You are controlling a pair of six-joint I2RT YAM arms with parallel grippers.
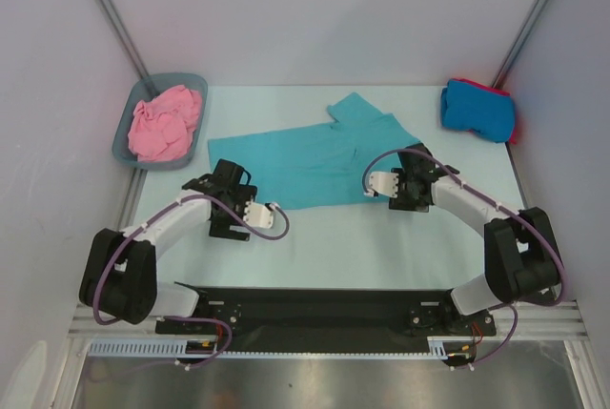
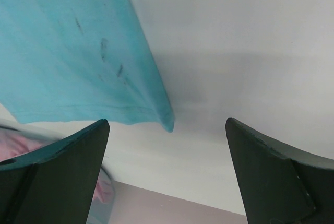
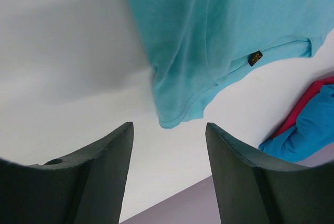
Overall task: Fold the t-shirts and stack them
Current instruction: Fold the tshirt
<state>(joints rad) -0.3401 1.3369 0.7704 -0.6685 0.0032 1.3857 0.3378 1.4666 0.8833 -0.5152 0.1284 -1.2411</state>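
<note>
Plain white walls [image 1: 315, 9] stand around me, evenly lit, with a grey metal post [image 1: 117, 18] slanting in the upper left of the frame and another [image 1: 538, 10] in the upper right. My pale table [image 1: 381, 252] fills the middle, and a brushed steel strip [image 1: 315, 385] runs along the bottom edge.

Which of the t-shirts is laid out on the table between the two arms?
The teal t-shirt. The pink t-shirt is crumpled in the tub; the bright blue t-shirt lies bunched with the red t-shirt in the far right corner.
</note>
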